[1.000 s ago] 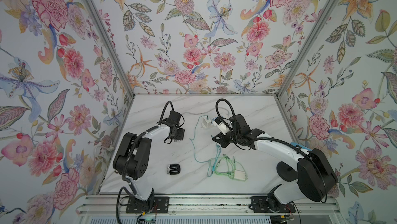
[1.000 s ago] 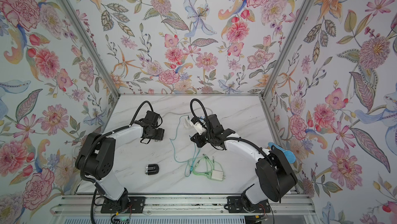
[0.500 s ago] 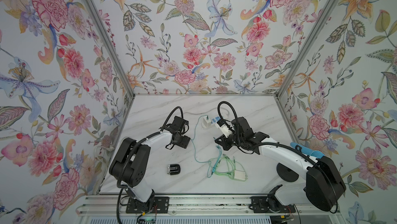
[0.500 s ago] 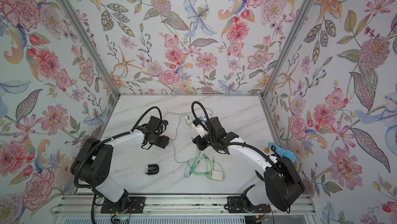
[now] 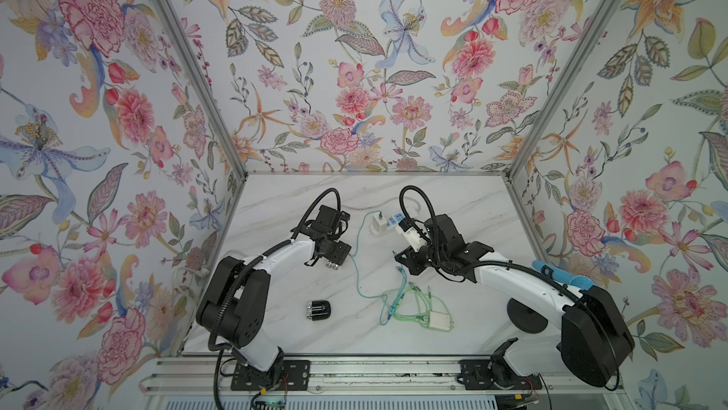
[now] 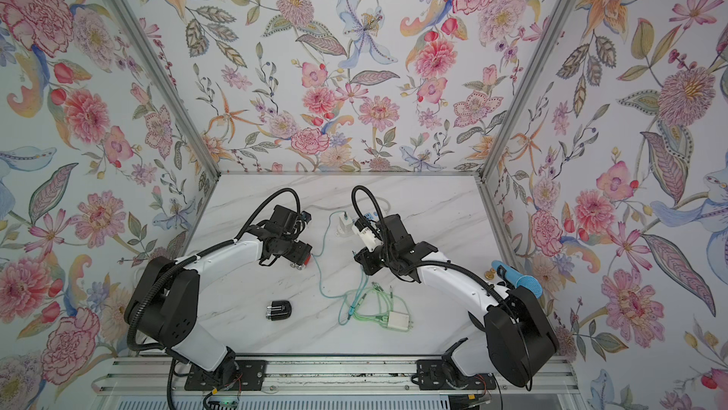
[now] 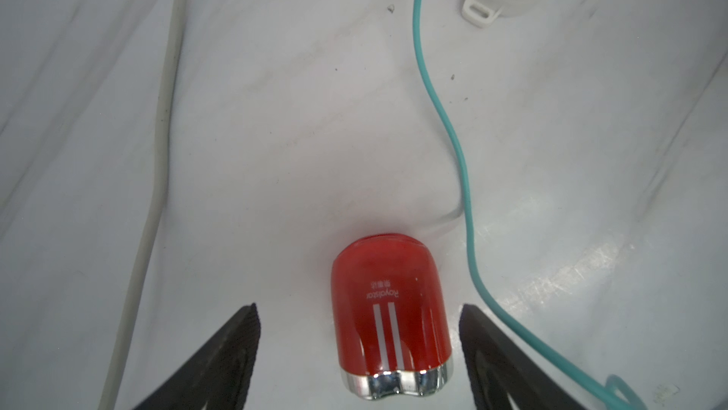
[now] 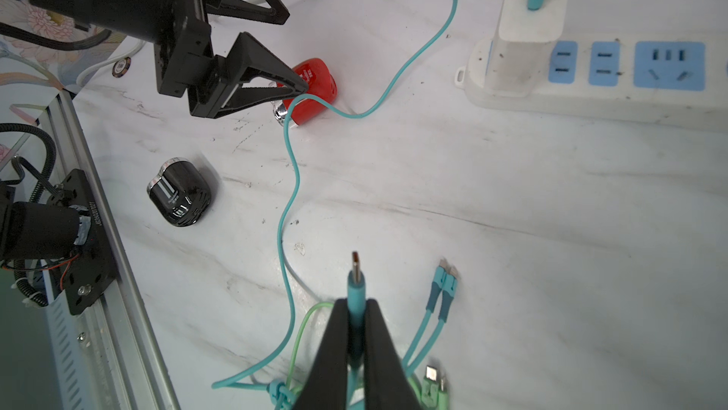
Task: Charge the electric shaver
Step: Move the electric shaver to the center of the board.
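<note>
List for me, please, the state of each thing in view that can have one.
left gripper: open, either side of the red shaver
right gripper: shut on the teal plug
red shaver: lying flat, no cable
black shaver: loose, no cable
teal plug: held, tip bare
white adapter: seated in the power strip, teal cable inserted
power strip: remaining visible sockets free

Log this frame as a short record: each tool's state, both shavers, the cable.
left tool: open, straddling the red shaver, not touching
right tool: shut on the teal cable plug
red shaver: lying on the table
black shaver: lying on the table, untouched
teal cable: one end in the white adapter on the power strip
status: plug not yet in a shaver
</note>
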Tool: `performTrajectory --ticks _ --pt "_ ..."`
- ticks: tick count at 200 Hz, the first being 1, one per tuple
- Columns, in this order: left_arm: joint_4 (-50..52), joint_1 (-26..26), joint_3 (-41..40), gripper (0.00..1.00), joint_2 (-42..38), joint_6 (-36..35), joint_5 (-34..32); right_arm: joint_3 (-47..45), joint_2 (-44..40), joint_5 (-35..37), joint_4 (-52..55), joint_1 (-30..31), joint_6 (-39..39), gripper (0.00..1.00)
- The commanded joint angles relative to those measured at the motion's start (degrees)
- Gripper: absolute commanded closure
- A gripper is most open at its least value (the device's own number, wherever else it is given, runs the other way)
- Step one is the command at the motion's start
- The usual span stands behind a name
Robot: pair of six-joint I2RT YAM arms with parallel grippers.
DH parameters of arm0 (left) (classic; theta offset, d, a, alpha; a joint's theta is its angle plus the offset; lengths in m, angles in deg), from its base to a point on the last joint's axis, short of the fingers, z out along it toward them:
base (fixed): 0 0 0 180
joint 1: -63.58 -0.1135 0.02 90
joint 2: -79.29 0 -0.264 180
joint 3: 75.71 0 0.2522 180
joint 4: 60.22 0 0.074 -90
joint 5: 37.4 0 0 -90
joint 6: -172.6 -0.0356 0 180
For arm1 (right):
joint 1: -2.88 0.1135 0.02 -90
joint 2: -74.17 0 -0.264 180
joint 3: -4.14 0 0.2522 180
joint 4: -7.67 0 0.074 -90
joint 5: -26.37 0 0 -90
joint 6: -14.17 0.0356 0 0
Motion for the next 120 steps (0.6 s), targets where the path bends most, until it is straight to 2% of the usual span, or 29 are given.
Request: performTrajectory --ticks 1,28,64,102,120 --pt "-1.77 0.42 -2.29 0.17 -0.59 3.15 1.98 -0.47 -0.45 0.14 0.83 0.25 0.3 0.9" --pt "-3.28 0.48 -3.42 0.17 0.78 4.18 4.79 -0.64 -0.88 0.5 1.18 0.23 0.14 0.9" --pt "-2.81 0.47 -4.04 0.17 2.31 1.77 3.36 -0.97 -0.73 0.69 1.17 0.22 0.28 0.89" --pt "-1.52 0.47 -2.78 0.21 5.77 -0.87 2.01 -0.38 0.43 0.45 1.12 0.25 0.12 0.89" --pt "-0.54 0.48 -2.38 0.28 7.42 -2.01 1.55 -0.47 0.6 0.74 1.18 0.24 -0.01 0.9"
